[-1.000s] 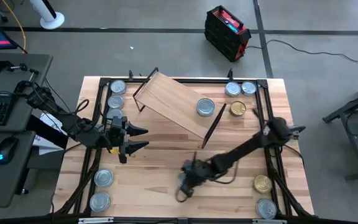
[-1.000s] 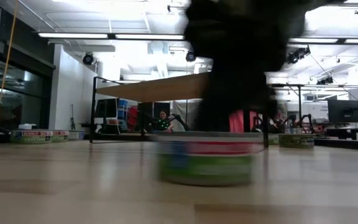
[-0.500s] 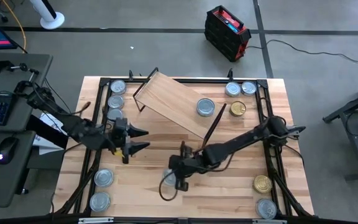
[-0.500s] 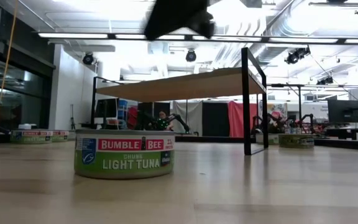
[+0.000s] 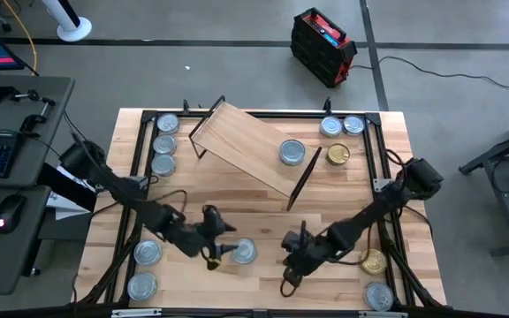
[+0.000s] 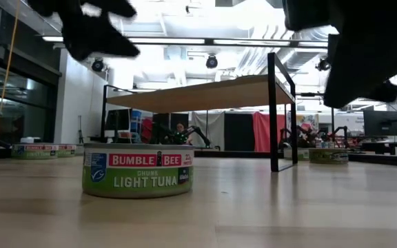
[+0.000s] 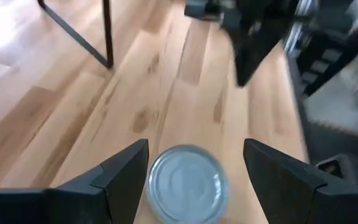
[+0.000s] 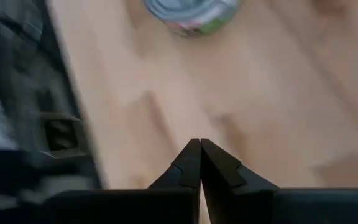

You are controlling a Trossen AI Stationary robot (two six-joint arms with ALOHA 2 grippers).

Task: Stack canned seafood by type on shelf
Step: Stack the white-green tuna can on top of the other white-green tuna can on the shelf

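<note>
A silver-blue-topped tuna can [image 5: 244, 252] stands on its base on the table, near the near edge; the low view shows its green label [image 6: 138, 170]. My left gripper [image 5: 224, 247] hovers just left of it and above it, open. In the left wrist view its fingers [image 7: 196, 149] stand on either side of the can [image 7: 188, 183] without touching. My right gripper [image 5: 288, 256] is shut, right of the can and clear of it [image 8: 199, 144]. The shelf [image 5: 246, 146] stands askew at the far middle with one can [image 5: 292, 152] on its board.
Three cans [image 5: 163, 144] sit along the far left, two [image 5: 342, 125] at the far right, and a gold one [image 5: 338, 155] beside the shelf. Two more [image 5: 145, 269] lie near left. A gold [image 5: 374, 261] and a silver can [image 5: 379, 296] lie near right. Black frame rails [image 5: 135, 177] edge the table.
My right gripper slid the tuna can toward the table's left, left it standing, then drew back toward the right. My left gripper swung from the left middle toward the near edge and rightward, ending beside and above the can. The can has stayed put for the last half second.
</note>
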